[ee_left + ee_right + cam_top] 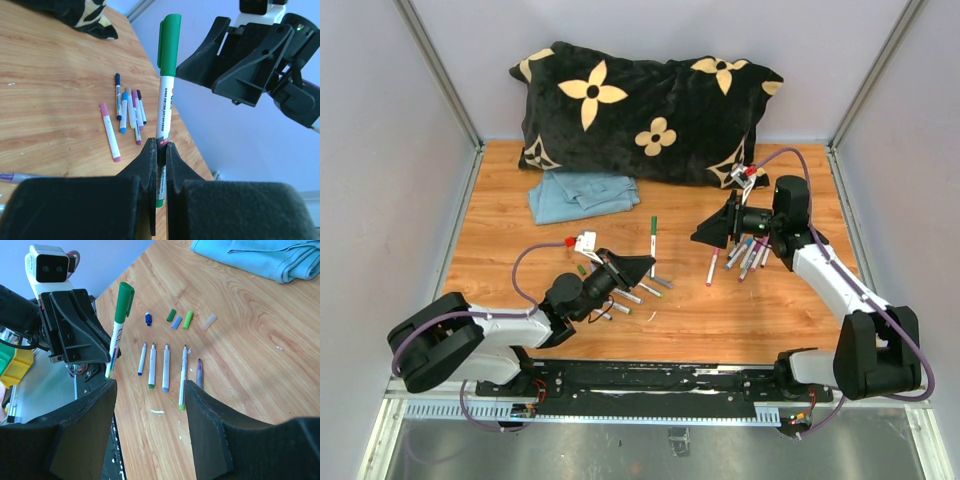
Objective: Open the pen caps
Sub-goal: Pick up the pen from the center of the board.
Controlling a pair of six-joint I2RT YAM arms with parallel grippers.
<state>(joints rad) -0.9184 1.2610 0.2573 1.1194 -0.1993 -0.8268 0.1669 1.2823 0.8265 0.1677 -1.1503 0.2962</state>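
Above the surface [500, 200], your left pincer [161, 146] is clamped on a marker pen [164, 112] with its green cap [169, 45] on; your right pincer [150, 388] stands apart, empty.

**Two arms meeting at the green pen: one clamped, one open**

The left arm reaches low from its base. The left gripper [645, 266] [161, 150] has its jaws pressed together on the lower barrel of the green pen [653, 245] [165, 100] [117, 337], which points out past the fingertips. The right arm is bent at the elbow, its wrist turned back toward the pen. The right gripper [705, 236] [150, 388] is near the green cap [169, 42] [123, 302] and clear of it, jaws spread with nothing between them.
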